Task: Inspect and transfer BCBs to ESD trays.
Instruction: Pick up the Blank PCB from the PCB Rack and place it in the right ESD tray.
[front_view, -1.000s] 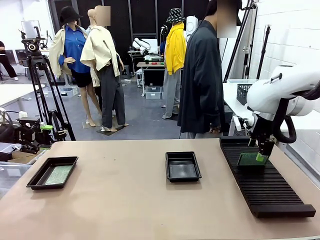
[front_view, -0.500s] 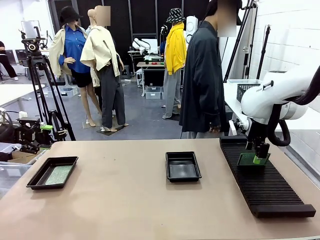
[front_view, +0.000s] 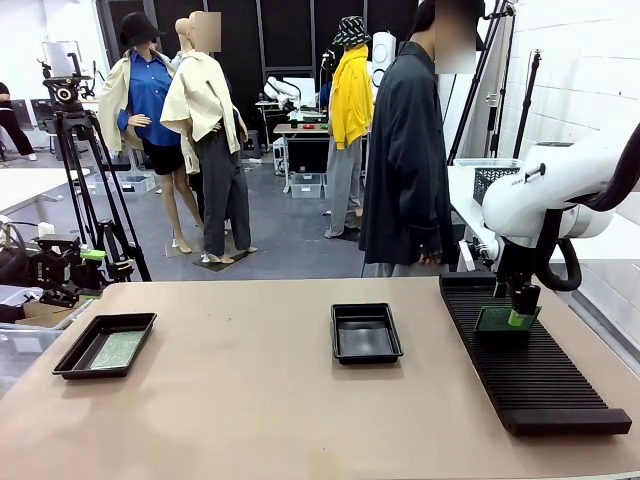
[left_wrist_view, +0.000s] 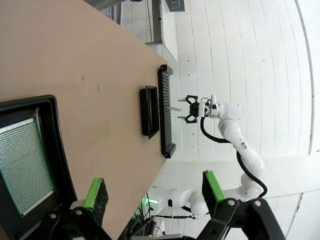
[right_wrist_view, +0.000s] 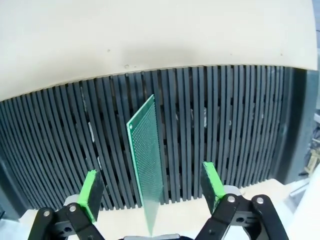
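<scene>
One green BCB (right_wrist_view: 144, 165) stands on edge in a slot of the black ribbed rack (front_view: 530, 372), also seen as the BCB (front_view: 497, 318) from the front. My right gripper (right_wrist_view: 150, 175) is open, its green pads (right_wrist_view: 91, 194) well apart on either side of the board without touching it. The right gripper (front_view: 517, 316) hangs over the rack's far end. A second BCB (left_wrist_view: 22, 167) lies flat in the left ESD tray (front_view: 66, 366). Beyond that ESD tray (left_wrist_view: 56, 150), off the table's left edge, my left gripper (left_wrist_view: 152, 184) is open and holds nothing. The middle ESD tray (front_view: 366, 350) has nothing in it.
A person in a dark coat (front_view: 403, 160) stands at the table's far edge, between the middle tray and the rack. A grey mesh basket (front_view: 487, 183) sits on a side table behind the right arm. Bare tabletop (front_view: 240, 400) stretches between the trays.
The right arm's wrist has shifted a little down and to the left over the rack's far end. The board stays in its slot. Since half a second ago nothing has moved.
</scene>
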